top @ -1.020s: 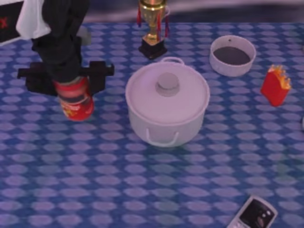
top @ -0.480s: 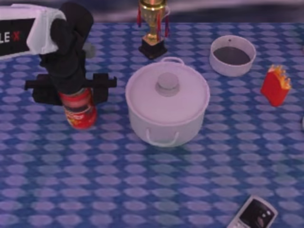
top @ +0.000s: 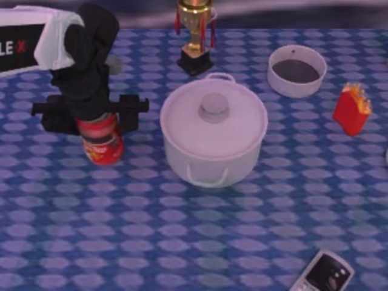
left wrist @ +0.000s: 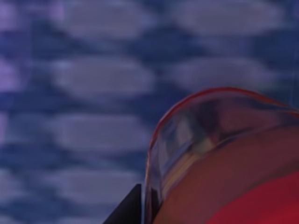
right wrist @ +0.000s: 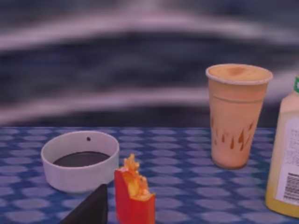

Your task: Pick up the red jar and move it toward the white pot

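Clamped near its lid by the left pincer (top: 91,115) toward the surface's left edge, the red jar (top: 102,142) hangs tilted and could be knocked loose against the white pot (top: 213,140) if carried across too low.

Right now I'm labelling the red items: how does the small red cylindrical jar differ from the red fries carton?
The small red cylindrical jar is round, at the table's left under the left pincer; the red fries carton is flat-sided, free at the right, with yellow fries on top. Both are red.

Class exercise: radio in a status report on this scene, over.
Left gripper shut on red jar, left of white pot. Right arm out of top view. Path clear.
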### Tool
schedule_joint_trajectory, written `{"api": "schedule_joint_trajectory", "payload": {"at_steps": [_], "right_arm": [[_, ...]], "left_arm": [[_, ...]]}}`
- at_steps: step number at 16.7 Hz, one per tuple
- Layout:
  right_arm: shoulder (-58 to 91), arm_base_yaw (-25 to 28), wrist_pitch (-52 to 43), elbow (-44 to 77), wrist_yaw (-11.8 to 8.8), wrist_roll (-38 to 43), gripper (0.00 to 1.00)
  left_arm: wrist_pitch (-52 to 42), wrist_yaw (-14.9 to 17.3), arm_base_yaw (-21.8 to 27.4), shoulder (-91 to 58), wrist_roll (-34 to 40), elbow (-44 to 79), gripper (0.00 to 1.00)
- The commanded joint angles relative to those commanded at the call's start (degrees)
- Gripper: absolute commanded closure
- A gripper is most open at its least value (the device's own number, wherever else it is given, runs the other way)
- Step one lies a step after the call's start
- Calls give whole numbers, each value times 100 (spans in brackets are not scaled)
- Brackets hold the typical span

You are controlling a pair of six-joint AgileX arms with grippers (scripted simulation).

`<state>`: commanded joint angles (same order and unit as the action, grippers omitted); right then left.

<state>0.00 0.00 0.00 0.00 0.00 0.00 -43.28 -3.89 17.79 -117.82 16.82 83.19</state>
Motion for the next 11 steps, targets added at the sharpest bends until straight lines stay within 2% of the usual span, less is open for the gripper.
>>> {"api": "schedule_joint_trajectory", "payload": {"at_steps": [5,11], "right_arm": [[0,0,0,0,0,0,0],[0,0,0,0,0,0,0]], "left_arm": [[0,0,0,0,0,0,2],[0,0,0,0,0,0,0]]}}
